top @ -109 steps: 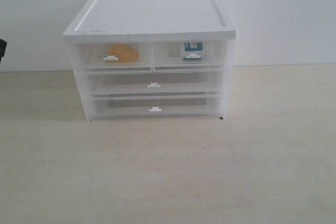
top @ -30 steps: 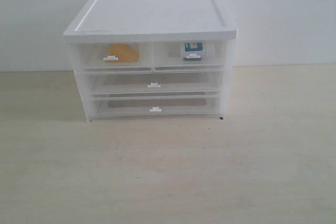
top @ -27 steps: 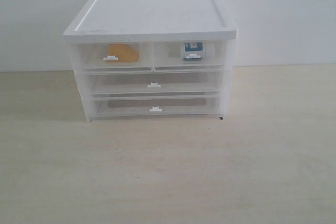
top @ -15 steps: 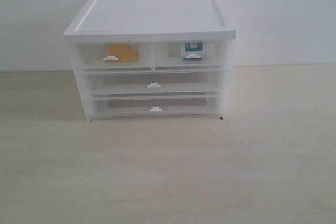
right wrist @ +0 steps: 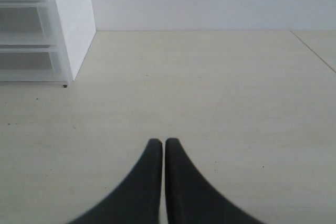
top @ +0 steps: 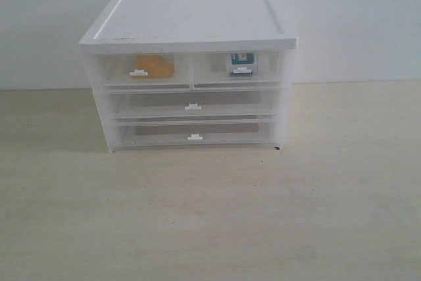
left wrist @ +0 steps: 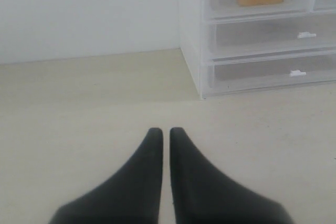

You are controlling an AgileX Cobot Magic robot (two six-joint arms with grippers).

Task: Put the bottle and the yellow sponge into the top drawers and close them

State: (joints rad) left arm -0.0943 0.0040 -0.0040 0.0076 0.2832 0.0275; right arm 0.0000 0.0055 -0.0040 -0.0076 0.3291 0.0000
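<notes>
The bottle (top: 241, 63) lies on its side inside the top-right drawer (top: 270, 72), upper centre of the exterior view, behind that drawer's white tab. The yellow sponge (top: 152, 66) lies in the top-left drawer (top: 112, 74) beside it. Both fronts look flush with the cabinet (top: 191, 21) frame, so I judge them shut and the task as good as finished.

My left gripper (left wrist: 165, 132) has its jaws pressed together and carries nothing; the cabinet lies ahead of it, sponge drawer in sight. My right gripper (right wrist: 159, 142) is likewise pinched closed and empty, with only the cabinet's right corner in its camera. Neither arm shows in the exterior view, so both sit well apart from the drawers.

If a front needs a final nudge, each arm has its own side. The table (top: 210, 215) before the cabinet gives open room, and the pushing axis runs straight toward the back wall.
</notes>
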